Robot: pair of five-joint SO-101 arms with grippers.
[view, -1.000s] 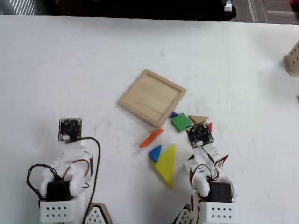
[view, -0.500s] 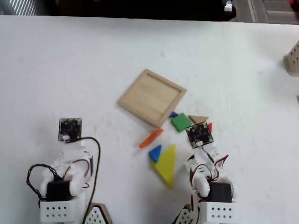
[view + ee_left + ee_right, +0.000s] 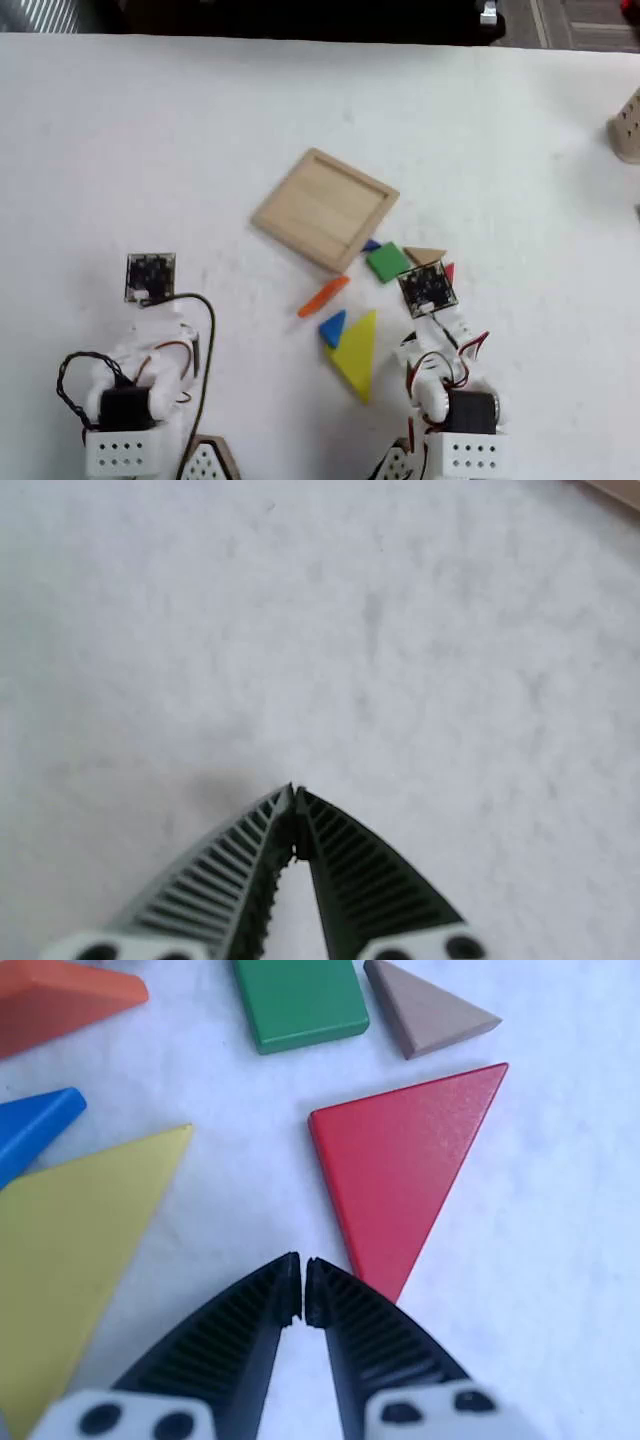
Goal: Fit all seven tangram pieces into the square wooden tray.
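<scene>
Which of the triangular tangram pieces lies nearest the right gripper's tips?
The red wooden triangle: its point almost meets the right gripper, nearer than the large yellow triangle.

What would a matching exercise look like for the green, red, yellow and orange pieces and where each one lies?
1 green square
2 red triangle
3 yellow triangle
4 orange piece

A beside the blue triangle
B apart from other pieces, near the tray
C next to the right end effector
D between the tan triangle and the tray

Pairs: 1-D, 2-C, 3-A, 4-B

Square piece (image 3: pixel 387 262) near tray (image 3: pixel 325 208), both on table (image 3: pixel 150 130)
</scene>
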